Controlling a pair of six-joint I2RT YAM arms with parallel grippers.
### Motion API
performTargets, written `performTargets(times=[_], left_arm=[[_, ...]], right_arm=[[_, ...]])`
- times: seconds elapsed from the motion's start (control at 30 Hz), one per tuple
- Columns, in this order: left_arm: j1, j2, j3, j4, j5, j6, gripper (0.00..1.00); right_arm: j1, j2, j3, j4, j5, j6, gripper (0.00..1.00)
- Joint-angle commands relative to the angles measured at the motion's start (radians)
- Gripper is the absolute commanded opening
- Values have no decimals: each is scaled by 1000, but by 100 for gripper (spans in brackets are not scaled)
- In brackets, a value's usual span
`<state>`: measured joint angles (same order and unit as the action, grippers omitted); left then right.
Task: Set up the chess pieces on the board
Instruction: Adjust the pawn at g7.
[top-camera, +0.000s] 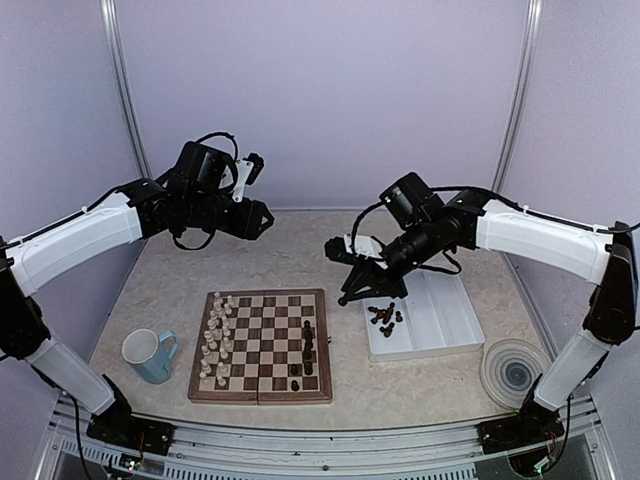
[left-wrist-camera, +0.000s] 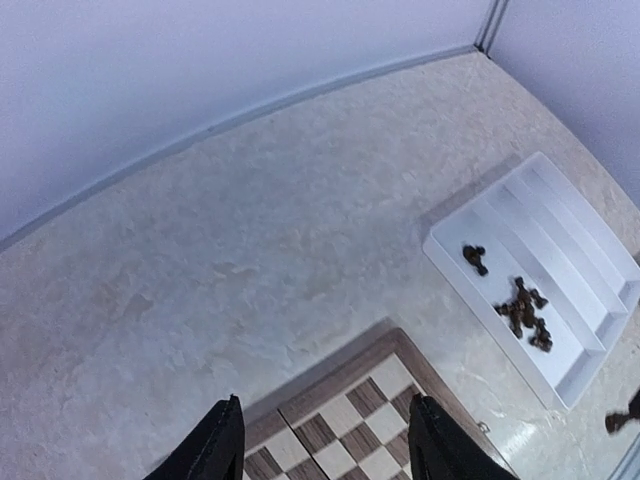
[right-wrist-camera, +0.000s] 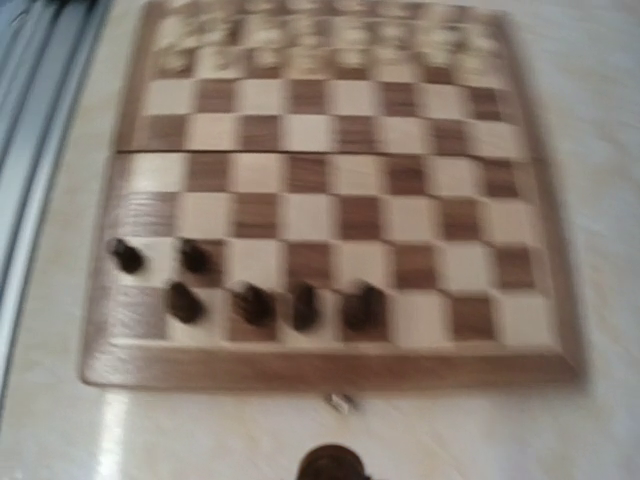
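The table (top-camera: 160, 280) bears board (top-camera: 265, 340), tray (top-camera: 440, 310), mug (top-camera: 150, 355), disc (top-camera: 513, 372).

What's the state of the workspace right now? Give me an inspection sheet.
Surface: pale marbled table; no spills seen.
Job's things: board has six dark pieces on its right side and white pieces on its left. Loose pieces lie in the tray.
Clutter: mug; round clear object.
Grippers: left gripper open, empty and raised. Right gripper seems shut on one piece, between tray and board.
Cables: black cables loop above both arms, clear of the board.
Surroundings: plain walls.
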<state>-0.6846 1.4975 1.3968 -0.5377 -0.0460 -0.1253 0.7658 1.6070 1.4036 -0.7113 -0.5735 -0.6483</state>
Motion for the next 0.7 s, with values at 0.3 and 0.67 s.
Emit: performTargets(times=[0.3, 0.67], left_arm=[[167, -57, -248, 362, 20, 65, 57], [170, -68, -245, 344, 40, 59, 59]], right_arm=[[330, 243, 95, -105, 193, -66, 12], [412, 369, 161, -118, 235, -43, 12]])
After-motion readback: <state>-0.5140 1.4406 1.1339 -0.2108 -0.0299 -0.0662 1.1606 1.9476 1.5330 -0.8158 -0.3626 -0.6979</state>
